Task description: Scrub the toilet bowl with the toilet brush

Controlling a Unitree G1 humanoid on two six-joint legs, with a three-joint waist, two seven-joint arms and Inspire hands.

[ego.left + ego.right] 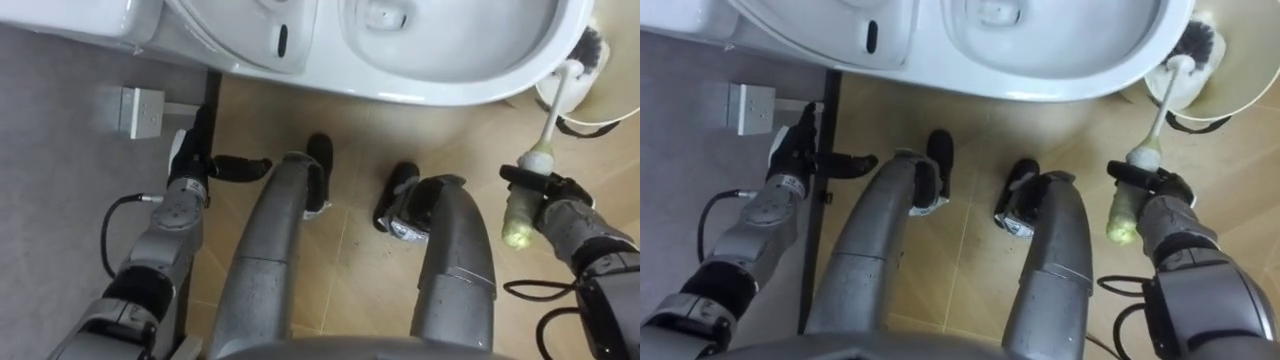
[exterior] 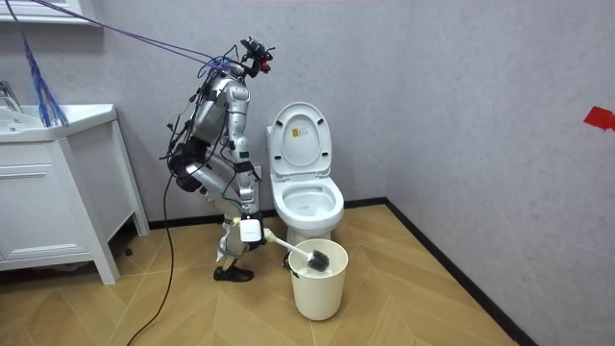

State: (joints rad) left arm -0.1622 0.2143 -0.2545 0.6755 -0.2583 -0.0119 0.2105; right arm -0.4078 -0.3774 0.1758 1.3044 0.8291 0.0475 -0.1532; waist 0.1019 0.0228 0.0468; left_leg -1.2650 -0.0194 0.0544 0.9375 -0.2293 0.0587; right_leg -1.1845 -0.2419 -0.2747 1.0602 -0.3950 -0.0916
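Note:
The white toilet (image 1: 450, 90) has its lid up, and its bowl rim fills the top of the eye views. My right hand (image 1: 560, 205) is shut on the pale green grip of the toilet brush (image 1: 551, 108), low at the right. The thin white shaft slants up and away from it. Its dark bristle head (image 1: 592, 48) sits in the mouth of a cream bucket (image 2: 319, 284) beside the bowl. My left hand (image 1: 188, 165) hangs open at the left near the grey wall, holding nothing. In the room view I stand bent forward beside the toilet (image 2: 306, 197).
A small white box (image 1: 138, 108) is fixed low on the grey wall by my left hand. A white vanity cabinet (image 2: 48, 192) stands at the room view's left. Tan floor stretches in front of the toilet and around the bucket.

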